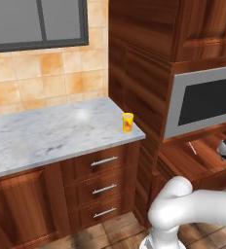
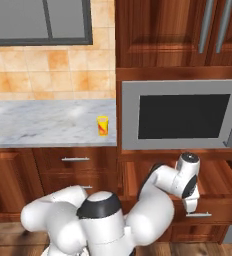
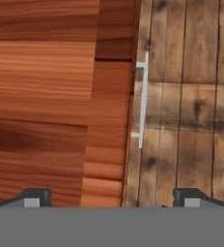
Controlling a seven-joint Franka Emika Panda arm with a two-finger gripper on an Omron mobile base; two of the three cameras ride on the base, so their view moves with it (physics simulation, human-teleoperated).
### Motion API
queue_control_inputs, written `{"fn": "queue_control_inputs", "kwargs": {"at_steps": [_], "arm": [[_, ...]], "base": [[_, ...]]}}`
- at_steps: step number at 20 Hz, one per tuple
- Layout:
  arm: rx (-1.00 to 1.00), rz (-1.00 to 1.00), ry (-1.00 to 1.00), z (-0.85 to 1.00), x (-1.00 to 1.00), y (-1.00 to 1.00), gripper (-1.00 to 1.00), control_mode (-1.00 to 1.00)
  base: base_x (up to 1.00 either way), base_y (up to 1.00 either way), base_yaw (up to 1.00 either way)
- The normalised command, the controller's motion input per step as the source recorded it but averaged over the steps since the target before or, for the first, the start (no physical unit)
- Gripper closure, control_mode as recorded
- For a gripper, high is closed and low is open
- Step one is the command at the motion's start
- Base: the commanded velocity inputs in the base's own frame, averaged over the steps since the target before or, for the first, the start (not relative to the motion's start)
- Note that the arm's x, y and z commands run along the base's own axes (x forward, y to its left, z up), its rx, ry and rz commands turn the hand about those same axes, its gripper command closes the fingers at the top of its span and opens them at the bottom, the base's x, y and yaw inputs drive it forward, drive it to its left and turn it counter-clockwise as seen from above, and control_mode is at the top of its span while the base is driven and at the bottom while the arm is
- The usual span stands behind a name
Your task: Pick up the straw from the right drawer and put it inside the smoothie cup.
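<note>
The right drawer (image 1: 193, 163) stands pulled out beneath the microwave (image 2: 180, 115), so access appears gained, while picking and placing remain. The table (image 1: 47, 131) carries the smoothie cup (image 1: 128, 122) upright near its right edge, nothing in it. The pincer (image 3: 111, 198) hangs over the drawer's front edge, jaws spread wide and grasping nothing (its handle (image 3: 142, 103) lies between the tips in the hand view). The straw (image 1: 192, 148) lies flat inside the drawer, its long axis running diagonally from front-right toward back-left.
</note>
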Motion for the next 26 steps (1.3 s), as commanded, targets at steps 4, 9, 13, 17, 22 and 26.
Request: {"fn": "queue_control_inputs", "kwargs": {"at_steps": [4, 9, 13, 17, 22, 26], "arm": [[0.0, 0.0, 0.0, -0.3, 0.16, 0.0, -1.0, -1.0], [0.0, 0.0, 0.02, -0.33, 0.02, -0.02, -1.0, -1.0], [-0.01, 0.0, 0.04, -0.1, -0.04, 0.0, -1.0, -1.0], [0.0, 0.0, 0.01, -0.02, -0.62, 0.0, -1.0, -1.0], [0.0, -0.02, 0.09, -0.09, -0.97, 0.0, -1.0, -1.0], [0.0, -0.06, 0.11, -0.08, -1.0, 0.0, -1.0, -1.0]], "base": [[0.0, 0.0, 0.0], [0.0, 0.0, 0.0], [0.0, 0.0, 0.0], [0.0, 0.0, 0.0], [0.0, 0.0, 0.0], [0.0, 0.0, 0.0]]}}
